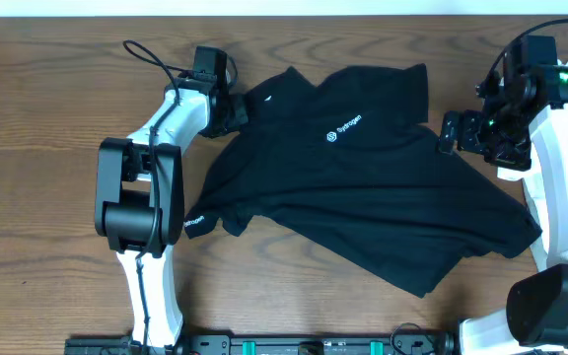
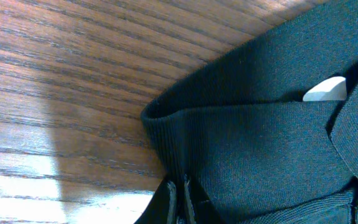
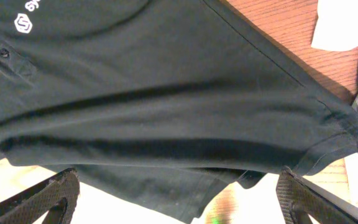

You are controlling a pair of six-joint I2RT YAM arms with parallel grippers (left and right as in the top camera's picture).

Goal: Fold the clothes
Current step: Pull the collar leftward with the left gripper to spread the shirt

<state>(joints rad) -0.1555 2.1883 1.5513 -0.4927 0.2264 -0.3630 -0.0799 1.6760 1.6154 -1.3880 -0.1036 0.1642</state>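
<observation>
A black polo shirt (image 1: 363,187) with a small white chest logo (image 1: 348,127) lies crumpled across the middle of the wooden table. My left gripper (image 1: 233,106) is at the shirt's collar at the upper left; in the left wrist view its fingers (image 2: 179,199) are pinched together on the ribbed collar edge (image 2: 166,124). My right gripper (image 1: 452,133) hovers above the shirt's right side, fingers wide apart (image 3: 179,199) and empty. The right wrist view shows the shirt's body (image 3: 166,106) and a corner of the bottom hem (image 3: 347,140) below it.
The brown wooden table (image 1: 47,89) extends left and in front of the shirt. The left arm's base (image 1: 136,212) stands by the shirt's left sleeve. The right arm's base (image 1: 560,296) stands at the right edge.
</observation>
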